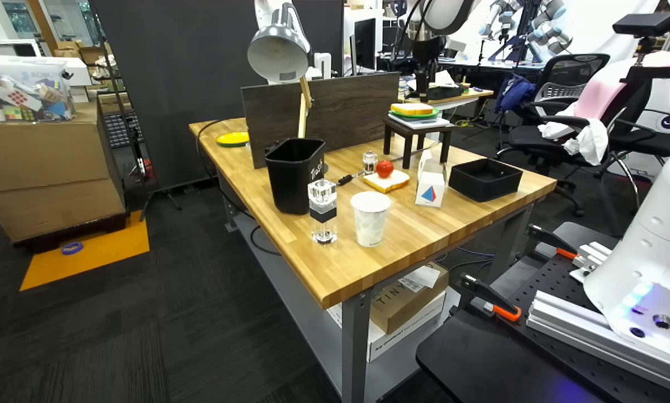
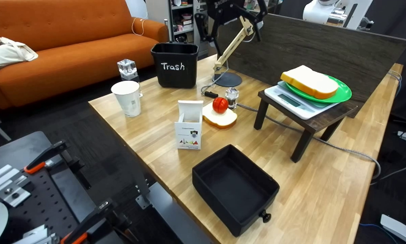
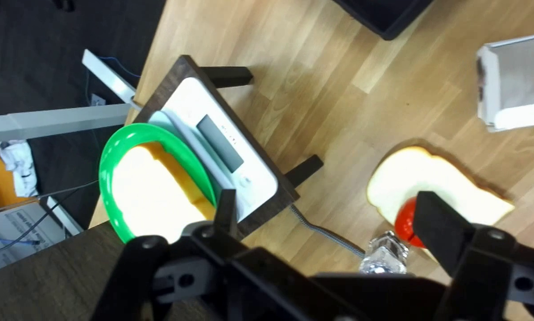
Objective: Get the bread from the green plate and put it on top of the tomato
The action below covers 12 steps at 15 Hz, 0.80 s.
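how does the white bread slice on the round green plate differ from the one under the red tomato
The plated slice sits on the green plate; the lower slice lies directly on the wooden table. The lower slice carries the tomato; the plated slice, none. Both have white faces, orange crusts.

Bread (image 1: pixel 410 108) lies on the green plate (image 1: pixel 418 116) toward the far-right edge of the bench (image 1: pixel 413 229), a black tray (image 1: pixel 474 189) by the right corner.

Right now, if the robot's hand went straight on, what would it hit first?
The table, probably, in the gap between the stool and the tomato; depth is unclear, so a finger might catch the stool first.
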Motion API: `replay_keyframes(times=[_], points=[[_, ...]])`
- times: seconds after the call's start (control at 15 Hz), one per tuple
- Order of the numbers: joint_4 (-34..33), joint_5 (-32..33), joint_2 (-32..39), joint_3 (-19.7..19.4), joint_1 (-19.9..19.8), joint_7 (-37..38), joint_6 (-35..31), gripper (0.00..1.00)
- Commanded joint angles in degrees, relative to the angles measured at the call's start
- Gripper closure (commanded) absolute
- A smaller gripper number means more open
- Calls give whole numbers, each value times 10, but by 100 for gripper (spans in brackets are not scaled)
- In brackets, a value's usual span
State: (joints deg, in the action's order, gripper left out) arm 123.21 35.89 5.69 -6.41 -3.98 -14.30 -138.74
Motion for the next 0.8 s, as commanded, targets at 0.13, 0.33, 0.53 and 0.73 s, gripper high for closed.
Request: replay_keyframes(times=[0.13, 0.33, 0.53, 0.73], points=[[-102, 197, 92, -12, 6, 27, 1, 0], [-155, 277, 141, -11, 5, 55, 3, 0], [-155, 267, 146, 0, -5, 53, 2, 0], [-177, 268, 167, -1, -5, 54, 3, 0]])
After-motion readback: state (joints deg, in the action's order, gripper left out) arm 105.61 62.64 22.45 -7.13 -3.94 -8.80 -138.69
